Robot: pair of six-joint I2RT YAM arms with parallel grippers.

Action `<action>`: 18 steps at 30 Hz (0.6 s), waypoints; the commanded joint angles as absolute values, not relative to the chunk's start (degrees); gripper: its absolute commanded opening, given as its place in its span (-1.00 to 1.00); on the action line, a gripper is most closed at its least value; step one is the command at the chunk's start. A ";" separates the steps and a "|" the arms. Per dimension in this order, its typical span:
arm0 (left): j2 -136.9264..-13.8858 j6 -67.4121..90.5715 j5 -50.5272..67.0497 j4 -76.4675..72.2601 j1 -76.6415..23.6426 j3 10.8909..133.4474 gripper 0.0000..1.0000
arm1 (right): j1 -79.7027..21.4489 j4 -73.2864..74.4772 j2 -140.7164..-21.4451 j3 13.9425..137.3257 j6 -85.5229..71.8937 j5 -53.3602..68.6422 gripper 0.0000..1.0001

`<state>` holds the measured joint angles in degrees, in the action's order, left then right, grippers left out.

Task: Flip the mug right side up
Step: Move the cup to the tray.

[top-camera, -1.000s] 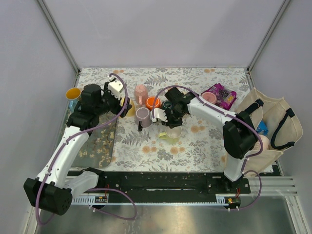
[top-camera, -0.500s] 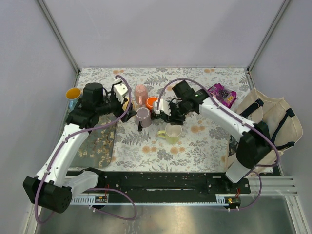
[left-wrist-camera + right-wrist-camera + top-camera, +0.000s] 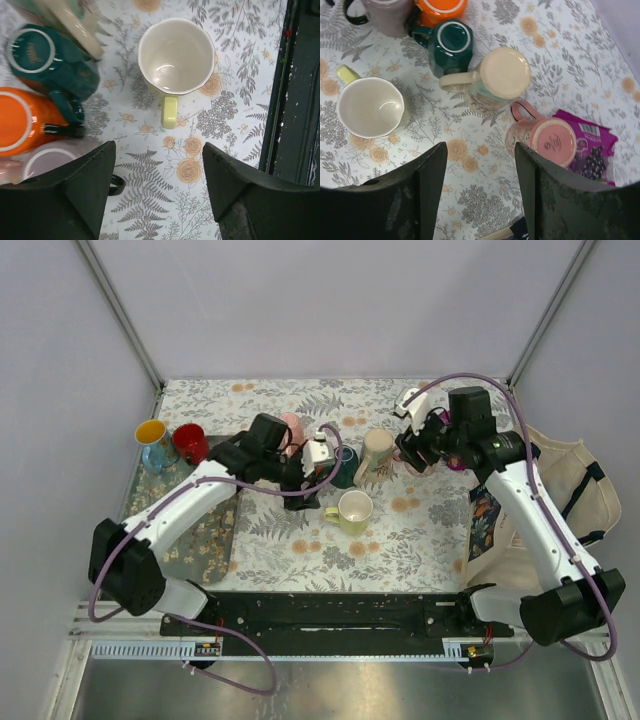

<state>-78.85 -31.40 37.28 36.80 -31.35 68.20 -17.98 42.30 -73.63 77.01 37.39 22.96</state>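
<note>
A pale yellow-green mug (image 3: 352, 510) stands right side up on the floral cloth, mouth up and empty (image 3: 176, 55) (image 3: 370, 107), with neither gripper touching it. My left gripper (image 3: 300, 492) (image 3: 157, 185) hangs open over bare cloth just left of it. My right gripper (image 3: 410, 454) (image 3: 480, 190) is open too, farther right, above cloth beside a pink mug (image 3: 550, 142) that stands bottom up. A cream mug (image 3: 375, 455) (image 3: 502, 75), a teal mug (image 3: 35, 50) (image 3: 451, 42), an orange mug (image 3: 15, 120) and a lilac mug (image 3: 50, 160) are also bottom up.
A yellow mug (image 3: 150, 432) and a red mug (image 3: 190, 443) sit at the far left above a dark tray (image 3: 205, 535). Another pink mug (image 3: 290, 425) stands behind my left arm. A purple packet (image 3: 590, 150) and a canvas tote bag (image 3: 560, 490) lie at the right.
My right gripper opened, let go of the yellow-green mug and drew back to the right. The left arm swung in from the left to the middle mugs.
</note>
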 commanded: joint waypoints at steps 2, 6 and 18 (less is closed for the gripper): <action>-84.54 -35.06 32.71 35.86 -35.85 70.40 0.46 | -14.15 37.62 -67.68 72.78 29.71 19.69 0.32; -89.81 -36.39 30.94 37.88 -37.53 72.59 0.43 | -13.89 36.83 -65.92 71.02 27.60 19.86 0.32; -98.52 -34.55 30.33 33.41 -42.10 72.25 0.34 | -13.27 35.16 -66.36 70.84 24.88 21.35 0.30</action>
<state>-96.71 -34.70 31.42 36.88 -40.32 70.54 -13.65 38.20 -66.59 70.04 27.22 20.51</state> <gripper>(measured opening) 0.680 0.656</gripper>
